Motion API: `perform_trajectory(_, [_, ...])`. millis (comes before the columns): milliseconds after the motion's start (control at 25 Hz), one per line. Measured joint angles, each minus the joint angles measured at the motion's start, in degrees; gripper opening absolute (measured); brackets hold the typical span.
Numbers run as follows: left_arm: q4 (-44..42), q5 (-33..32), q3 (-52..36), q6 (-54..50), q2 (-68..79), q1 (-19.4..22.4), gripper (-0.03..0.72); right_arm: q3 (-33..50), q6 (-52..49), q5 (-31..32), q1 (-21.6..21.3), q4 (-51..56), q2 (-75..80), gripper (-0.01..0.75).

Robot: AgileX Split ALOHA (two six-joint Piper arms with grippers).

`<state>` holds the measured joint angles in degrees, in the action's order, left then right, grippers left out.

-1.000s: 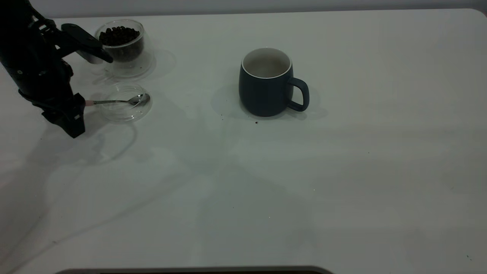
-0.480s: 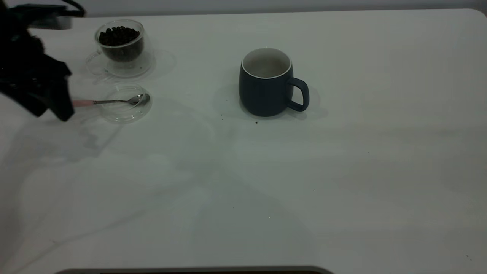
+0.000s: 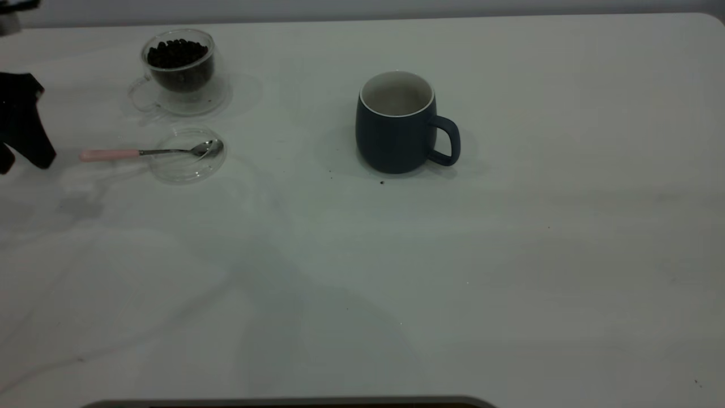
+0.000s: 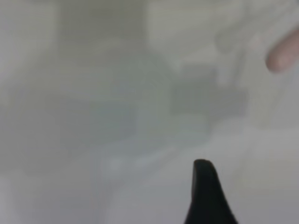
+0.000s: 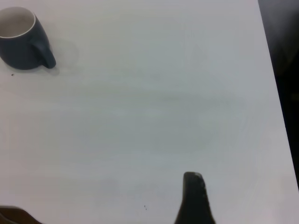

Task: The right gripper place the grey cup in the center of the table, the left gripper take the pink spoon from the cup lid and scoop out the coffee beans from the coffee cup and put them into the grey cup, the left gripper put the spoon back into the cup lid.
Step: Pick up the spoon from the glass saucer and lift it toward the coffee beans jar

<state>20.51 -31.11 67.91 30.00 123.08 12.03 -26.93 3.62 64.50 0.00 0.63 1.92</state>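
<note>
The grey cup stands upright mid-table with its handle to the right; it also shows far off as the grey cup. At the back left, the coffee cup holds coffee beans. In front of it the pink spoon lies with its bowl in the cup lid and its handle sticking out to the left. My left gripper hangs at the left edge, apart from the handle, open and empty. Its finger shows with the blurred pink handle tip far off. One finger of the right gripper hovers over bare table, open.
The table stretches bare to the right and front of the grey cup. A few dark specks lie by the cup's base. The table's right edge borders dark floor.
My left arm has drawn back to the left, away from the spoon. The whole pink handle now shows. The spoon, lid and both cups have not moved.
</note>
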Motion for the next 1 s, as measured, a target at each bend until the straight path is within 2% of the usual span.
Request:
perform_trajectory(120, [5.2, -1.3, 1.2, 3.7, 0.0, 1.3, 0.472, 0.0, 0.0, 0.0, 0.0, 0.0, 0.0, 0.59])
perform_trajectory(320, [10.4, -8.4, 6.1, 8.9, 0.0, 1.5, 0.419, 0.0, 0.0, 0.0, 0.0, 0.0, 0.0, 0.59])
perform_trajectory(520, [12.1, -10.6, 7.6, 10.6, 0.9, 3.1, 0.414, 0.0, 0.0, 0.0, 0.0, 0.0, 0.0, 0.59])
perform_trajectory(720, [19.5, -13.8, 7.6, 17.8, 5.5, 6.9, 0.412, 0.0, 0.0, 0.0, 0.0, 0.0, 0.0, 0.59])
perform_trajectory(1000, [27.0, -14.3, 7.8, 25.9, 8.5, 10.8, 0.412, 0.0, 0.0, 0.0, 0.0, 0.0, 0.0, 0.59])
